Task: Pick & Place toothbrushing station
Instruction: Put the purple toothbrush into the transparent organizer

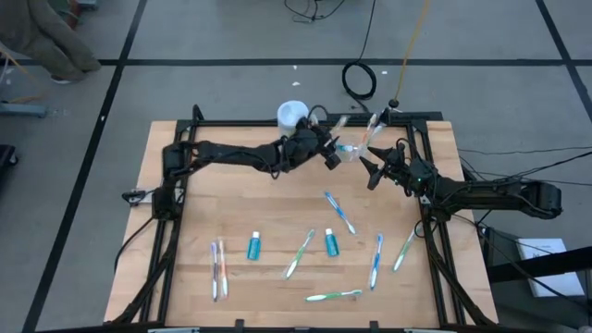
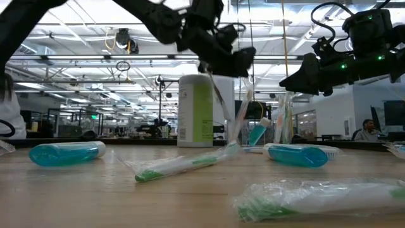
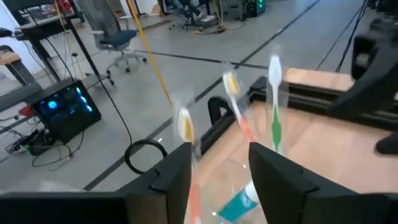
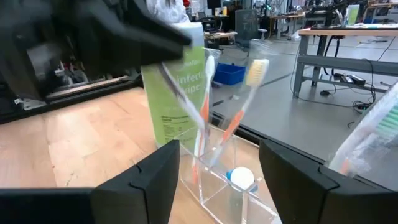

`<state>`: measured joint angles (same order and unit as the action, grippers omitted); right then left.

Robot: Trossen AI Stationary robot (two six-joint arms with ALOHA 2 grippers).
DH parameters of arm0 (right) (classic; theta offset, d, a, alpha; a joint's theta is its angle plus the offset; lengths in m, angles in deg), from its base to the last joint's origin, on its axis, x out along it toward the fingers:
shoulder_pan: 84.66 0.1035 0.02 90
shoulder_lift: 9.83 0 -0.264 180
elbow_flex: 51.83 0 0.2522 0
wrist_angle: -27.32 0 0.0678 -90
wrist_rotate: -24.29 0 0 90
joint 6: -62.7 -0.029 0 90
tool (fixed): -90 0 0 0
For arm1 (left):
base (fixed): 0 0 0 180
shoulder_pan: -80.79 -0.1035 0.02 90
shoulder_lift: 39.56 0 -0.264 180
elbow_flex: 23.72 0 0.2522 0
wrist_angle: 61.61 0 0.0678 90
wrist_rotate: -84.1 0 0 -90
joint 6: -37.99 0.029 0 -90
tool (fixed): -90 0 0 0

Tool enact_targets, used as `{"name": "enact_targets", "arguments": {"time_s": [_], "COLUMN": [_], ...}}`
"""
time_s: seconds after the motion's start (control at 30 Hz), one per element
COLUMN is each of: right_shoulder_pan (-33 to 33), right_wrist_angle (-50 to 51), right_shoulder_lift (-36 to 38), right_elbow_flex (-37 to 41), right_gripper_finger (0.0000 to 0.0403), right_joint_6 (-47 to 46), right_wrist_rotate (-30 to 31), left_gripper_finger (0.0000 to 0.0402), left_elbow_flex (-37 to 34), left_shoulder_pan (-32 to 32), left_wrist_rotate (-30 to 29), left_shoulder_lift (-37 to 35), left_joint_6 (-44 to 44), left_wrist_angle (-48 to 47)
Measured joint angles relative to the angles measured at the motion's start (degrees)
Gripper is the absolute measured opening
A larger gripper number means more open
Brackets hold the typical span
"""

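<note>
Since my left jaws (image 1: pixel 335 155) are spread beside the toothbrushing station (image 1: pixel 351 151) near the desk's far edge, a bad squeeze could tip it & spill the brushes (image 4: pixel 205 106). It's clear plastic, so prob slippery. It stands upright, brushes pointing up; its long side seems to run along the far edge. My right jaws (image 1: pixel 373 169) wait just beside, spread too.

Table (image 1: pixel 185 240) — pale wood, smooth, matt grain. Holder (image 4: pixel 219 180) — clear glossy plastic, colourless. Toothbrushes (image 1: pixel 340 213) in shiny crinkled plastic wrap. Small blue tubes (image 2: pixel 66 152), glossy. Wipes canister (image 2: pixel 195 111) with a smooth green-and-white label. Arms: dark, matt.
</note>
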<state>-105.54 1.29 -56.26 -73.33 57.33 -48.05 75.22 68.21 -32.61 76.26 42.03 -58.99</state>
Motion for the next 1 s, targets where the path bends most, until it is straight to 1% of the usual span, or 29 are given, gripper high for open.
{"name": "enact_targets", "arguments": {"time_s": [0.13,0.23,0.37,0.5,0.53,0.57,0.77,0.8,0.9,0.93,1.0], "right_shoulder_pan": [0.00,0.00,0.00,0.00,0.00,0.00,0.00,-0.01,0.00,0.00,0.00], "right_wrist_angle": [-0.07,-0.39,-0.67,-0.73,-0.72,-0.73,-1.52,-1.56,-1.53,-1.49,-0.79], "right_shoulder_lift": [0.00,0.00,0.00,0.00,0.00,0.00,0.00,0.00,0.00,0.00,0.00], "right_elbow_flex": [0.01,0.02,0.02,0.02,0.02,0.02,0.02,0.02,0.02,0.02,0.02], "right_gripper_finger": [0.0212,0.0212,0.0212,0.0212,0.0212,0.0212,0.0212,0.0212,0.0212,0.0212,0.0212], "right_joint_6": [-0.06,-1.63,-2.09,-3.13,-3.09,-3.08,-3.20,-3.03,-2.85,-2.67,-2.37], "right_wrist_rotate": [-0.01,-0.01,-0.05,-0.05,-0.05,-0.05,-0.58,-1.27,-2.92,-3.00,-2.98], "left_gripper_finger": [0.0166,0.0158,0.0142,0.0116,0.0108,0.0101,0.0050,0.0039,0.0008,0.0005,0.0011], "left_elbow_flex": [-0.02,-0.01,0.00,-0.09,-0.11,-0.09,-0.04,-0.04,-0.04,-0.04,-0.04], "left_shoulder_pan": [-0.15,-0.22,-0.31,-0.28,-0.27,-0.24,-1.03,-1.17,-1.44,-1.36,-1.02], "left_wrist_rotate": [2.99,5.63,11.28,18.36,19.37,19.80,19.86,20.56,25.44,26.66,26.99], "left_shoulder_lift": [-5.07,-7.31,-7.68,-6.82,-6.44,-6.11,-5.66,-5.58,-5.83,-6.07,-7.22], "left_joint_6": [0.12,-1.34,-2.84,-5.90,-6.29,-6.35,-5.68,-5.68,-5.47,-5.45,-5.44], "left_wrist_angle": [-6.24,-7.26,-7.11,-8.27,-7.64,-6.30,-5.61,-6.47,-10.96,-13.32,-19.30]}}
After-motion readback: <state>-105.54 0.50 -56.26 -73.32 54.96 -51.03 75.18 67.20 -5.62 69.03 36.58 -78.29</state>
